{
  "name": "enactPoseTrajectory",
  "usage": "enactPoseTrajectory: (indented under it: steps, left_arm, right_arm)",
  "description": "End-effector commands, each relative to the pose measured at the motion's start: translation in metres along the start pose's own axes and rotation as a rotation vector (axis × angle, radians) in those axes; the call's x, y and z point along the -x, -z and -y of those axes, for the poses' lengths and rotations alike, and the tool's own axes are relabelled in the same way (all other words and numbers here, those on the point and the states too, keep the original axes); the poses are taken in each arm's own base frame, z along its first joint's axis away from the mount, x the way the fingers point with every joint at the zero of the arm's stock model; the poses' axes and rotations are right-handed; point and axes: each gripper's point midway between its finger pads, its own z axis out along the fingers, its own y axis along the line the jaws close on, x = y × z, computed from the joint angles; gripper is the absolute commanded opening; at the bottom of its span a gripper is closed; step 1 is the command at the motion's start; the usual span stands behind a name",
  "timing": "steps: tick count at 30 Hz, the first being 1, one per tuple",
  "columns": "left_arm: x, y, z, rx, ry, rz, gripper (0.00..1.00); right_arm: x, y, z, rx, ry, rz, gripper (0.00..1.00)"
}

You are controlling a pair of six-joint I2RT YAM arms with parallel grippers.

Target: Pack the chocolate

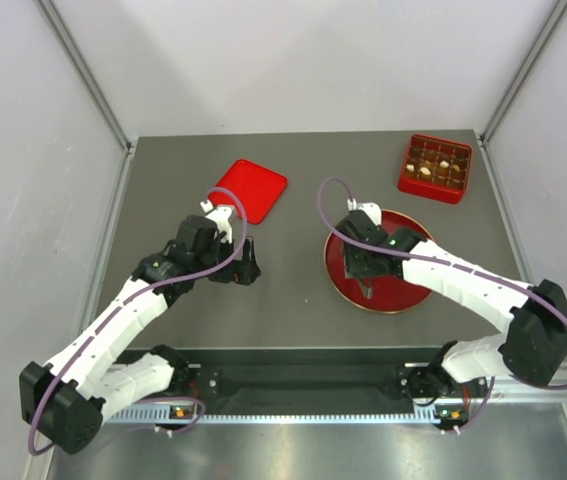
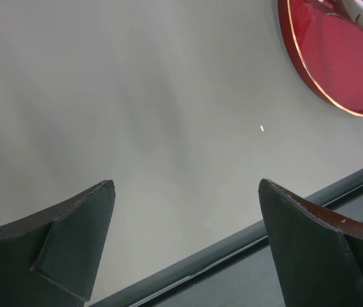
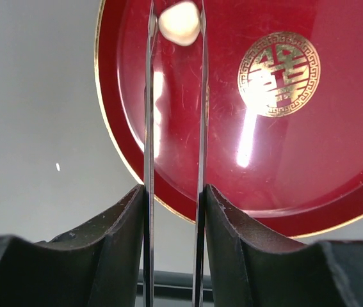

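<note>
Right gripper [image 1: 366,283] clamps tongs [image 1: 368,292] over the red plate [image 1: 408,295]; left gripper [image 1: 246,268] is spread wide.
Top view: chocolate pieces [image 1: 444,165] sit in compartments of the red box [image 1: 460,190] at upper right, and a red lid [image 1: 251,188] lies flat at upper centre-left on the table [image 1: 293,310]. Left wrist view: jaws far apart above the grey table, plate edge in the upper right corner. Right wrist view: fingers squeeze the thin tongs narrow, their tips at top centre pinching a cream chocolate [image 3: 180,22] over the plate, left of the gold emblem [image 3: 278,73].

Glossy plate [image 3: 335,160] — matt table [image 3: 34,96]
</note>
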Motion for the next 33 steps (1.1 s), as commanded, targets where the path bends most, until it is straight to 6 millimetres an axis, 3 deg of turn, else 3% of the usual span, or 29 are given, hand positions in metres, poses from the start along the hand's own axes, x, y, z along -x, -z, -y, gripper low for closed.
enactPoseTrajectory:
  steps: [1,11,17,25,29,33]
  left_arm:
    - [0.004,0.002,0.003,-0.009,-0.004,0.020,0.99]
    - [0.004,0.002,0.003,-0.011,-0.004,0.019,0.99]
    - [0.004,0.002,0.003,-0.011,-0.004,0.021,0.99]
    - [0.003,0.002,0.004,-0.017,-0.005,0.015,0.99]
    - [0.003,0.002,0.004,-0.016,-0.005,0.016,0.99]
    - [0.003,0.001,0.004,-0.016,-0.005,0.012,0.99]
  right_arm:
    - [0.026,0.023,0.000,0.008,-0.009,0.079,0.39]
    - [0.044,0.033,0.025,-0.026,-0.053,0.101,0.38]
    - [0.072,0.044,0.056,-0.052,-0.120,0.144,0.38]
    - [0.131,0.056,0.128,-0.169,-0.244,0.237,0.38]
    - [0.169,0.052,0.159,-0.236,-0.297,0.295,0.37]
    - [0.190,0.041,0.199,-0.306,-0.363,0.304,0.36]
